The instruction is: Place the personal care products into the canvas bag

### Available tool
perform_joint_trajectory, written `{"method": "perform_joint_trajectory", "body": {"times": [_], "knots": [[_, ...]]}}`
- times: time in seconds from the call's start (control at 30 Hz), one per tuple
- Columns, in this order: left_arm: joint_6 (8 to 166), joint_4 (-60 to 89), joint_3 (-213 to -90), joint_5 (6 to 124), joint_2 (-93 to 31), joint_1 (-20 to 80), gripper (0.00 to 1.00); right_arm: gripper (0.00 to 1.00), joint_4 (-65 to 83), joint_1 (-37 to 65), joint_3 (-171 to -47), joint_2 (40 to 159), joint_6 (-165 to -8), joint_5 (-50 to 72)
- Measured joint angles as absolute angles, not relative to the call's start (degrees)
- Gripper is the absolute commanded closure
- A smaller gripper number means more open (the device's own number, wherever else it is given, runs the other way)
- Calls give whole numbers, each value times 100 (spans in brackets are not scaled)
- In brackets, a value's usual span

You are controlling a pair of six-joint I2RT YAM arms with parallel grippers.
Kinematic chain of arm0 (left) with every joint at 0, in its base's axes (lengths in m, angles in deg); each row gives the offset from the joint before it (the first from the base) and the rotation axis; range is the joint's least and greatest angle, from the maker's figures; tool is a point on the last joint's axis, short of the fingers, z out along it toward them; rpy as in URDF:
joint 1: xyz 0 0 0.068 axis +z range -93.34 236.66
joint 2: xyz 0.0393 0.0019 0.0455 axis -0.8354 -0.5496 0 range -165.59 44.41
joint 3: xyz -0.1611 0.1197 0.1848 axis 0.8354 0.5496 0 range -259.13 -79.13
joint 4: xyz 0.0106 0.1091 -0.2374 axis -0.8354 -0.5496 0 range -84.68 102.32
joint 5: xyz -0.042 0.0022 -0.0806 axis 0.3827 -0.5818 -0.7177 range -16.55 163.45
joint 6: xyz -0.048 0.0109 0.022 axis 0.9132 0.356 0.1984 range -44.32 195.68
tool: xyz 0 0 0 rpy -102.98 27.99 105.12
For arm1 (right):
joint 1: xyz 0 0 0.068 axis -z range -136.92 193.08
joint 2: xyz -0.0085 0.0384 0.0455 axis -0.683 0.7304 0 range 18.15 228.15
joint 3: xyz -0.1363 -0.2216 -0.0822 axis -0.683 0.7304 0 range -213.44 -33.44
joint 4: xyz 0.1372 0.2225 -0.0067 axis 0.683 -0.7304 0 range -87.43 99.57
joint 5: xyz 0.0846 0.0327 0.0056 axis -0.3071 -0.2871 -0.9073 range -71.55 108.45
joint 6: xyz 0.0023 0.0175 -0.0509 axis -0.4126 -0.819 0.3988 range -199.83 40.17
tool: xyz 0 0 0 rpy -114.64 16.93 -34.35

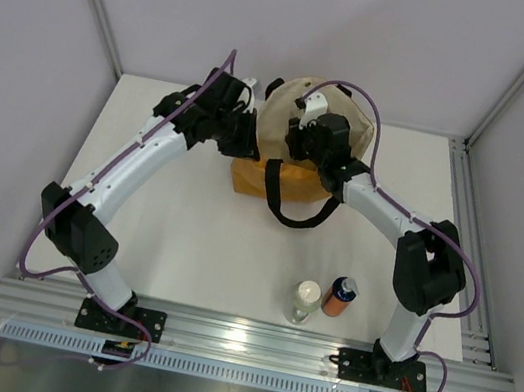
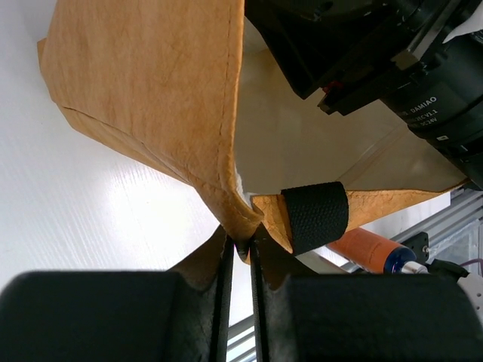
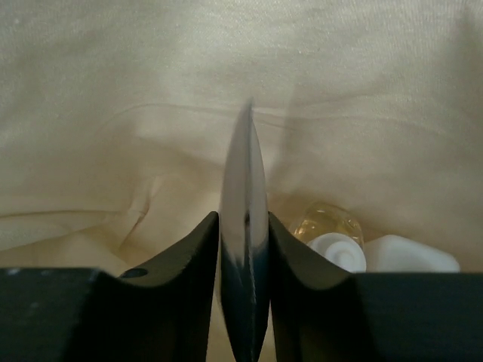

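The mustard-tan canvas bag (image 1: 263, 178) stands at the back middle with its mouth open and its cream inside showing. My left gripper (image 1: 244, 142) pinches the bag's left rim (image 2: 238, 219), jaws nearly together on the fabric. My right gripper (image 1: 301, 145) reaches down inside the bag, shut on a slim bottle (image 3: 245, 181), pale at the top and dark below. Under it in the bag lie a rounded yellowish white-capped bottle (image 3: 332, 230) and a white thing (image 3: 413, 256). On the table near the front stand a clear white-capped bottle (image 1: 304, 300) and an orange dark-capped bottle (image 1: 340, 296).
A black loop handle (image 1: 291, 213) hangs down the bag's front onto the table; its strap (image 2: 317, 215) shows close to my left fingers. An aluminium rail (image 1: 256, 342) runs along the near edge, another down the right side (image 1: 467, 242). White walls enclose the table.
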State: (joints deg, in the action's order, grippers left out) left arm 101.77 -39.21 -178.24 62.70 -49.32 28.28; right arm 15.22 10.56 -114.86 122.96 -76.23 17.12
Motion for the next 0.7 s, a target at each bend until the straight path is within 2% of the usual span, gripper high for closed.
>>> {"method": "perform_joint_trajectory", "body": {"times": [0.13, 0.2, 0.57, 0.7], "knots": [[10175, -3918, -17824, 6273, -4932, 2830, 81, 52, 1607, 1056, -11486, 12303, -7645, 1763], [10175, -3918, -17824, 6275, -4932, 2830, 80, 50, 1620, 1056, -11486, 12307, -7654, 1817], [10175, -3921, -17824, 6303, -4932, 2830, 80, 51, 1620, 1065, -11486, 12324, -7658, 1953], [10177, -3918, -17824, 6321, -4930, 2830, 76, 49, 1548, 1065, -11499, 12303, -7638, 1955]]}}
